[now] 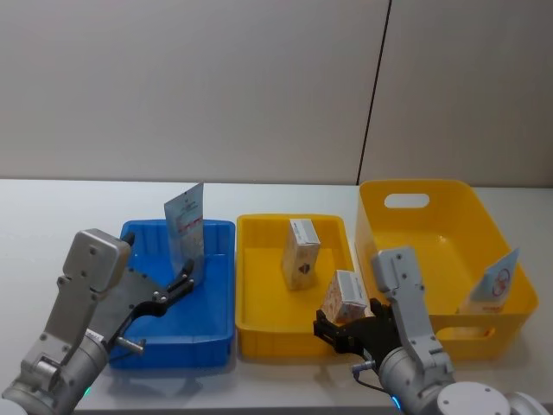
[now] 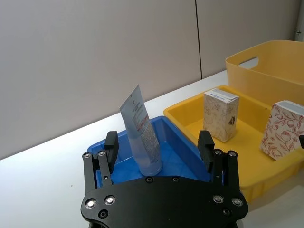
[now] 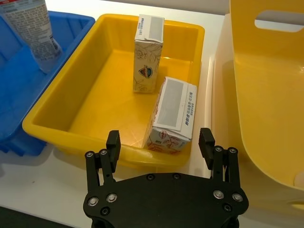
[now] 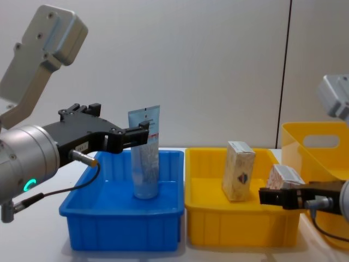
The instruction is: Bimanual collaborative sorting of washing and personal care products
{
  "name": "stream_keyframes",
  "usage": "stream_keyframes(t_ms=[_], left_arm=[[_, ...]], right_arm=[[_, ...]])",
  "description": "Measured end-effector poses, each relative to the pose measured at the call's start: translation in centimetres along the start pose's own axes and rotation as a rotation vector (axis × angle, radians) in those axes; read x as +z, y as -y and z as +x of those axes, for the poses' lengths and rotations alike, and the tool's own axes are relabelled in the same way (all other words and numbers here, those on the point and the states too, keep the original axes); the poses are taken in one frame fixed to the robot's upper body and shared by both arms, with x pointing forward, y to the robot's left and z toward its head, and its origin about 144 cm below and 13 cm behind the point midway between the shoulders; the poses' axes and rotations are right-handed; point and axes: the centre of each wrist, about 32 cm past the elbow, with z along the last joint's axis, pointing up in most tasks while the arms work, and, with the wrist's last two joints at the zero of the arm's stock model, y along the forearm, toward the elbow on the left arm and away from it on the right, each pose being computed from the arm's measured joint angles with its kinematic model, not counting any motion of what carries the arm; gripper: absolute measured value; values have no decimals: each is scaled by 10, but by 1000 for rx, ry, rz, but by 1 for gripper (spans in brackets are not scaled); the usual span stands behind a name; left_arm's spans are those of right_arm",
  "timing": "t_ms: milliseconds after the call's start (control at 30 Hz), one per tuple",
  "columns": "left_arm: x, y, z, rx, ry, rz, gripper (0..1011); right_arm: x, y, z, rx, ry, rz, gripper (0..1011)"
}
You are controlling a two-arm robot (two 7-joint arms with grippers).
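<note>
Left tool spread open around upright tube in blue bin. Right tool open too, flanking white patterned box leaning in yellow tray beside upright beige box.

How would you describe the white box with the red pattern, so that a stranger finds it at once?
Look at the shallow yellow tray in the middle, between the blue bin and the tall yellow bin. Two boxes are inside; the white box with the red pattern leans at the front rim, before the open right hand. The beige box stands behind it.
</note>
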Motion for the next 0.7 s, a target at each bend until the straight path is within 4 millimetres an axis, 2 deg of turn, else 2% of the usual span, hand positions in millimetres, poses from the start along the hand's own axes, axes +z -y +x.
stream_keyframes(t_ms=[700], left_arm=[[0, 0, 0, 0, 0, 0, 1001]], right_arm=[[-4, -17, -5, -44, 0, 24, 1003]])
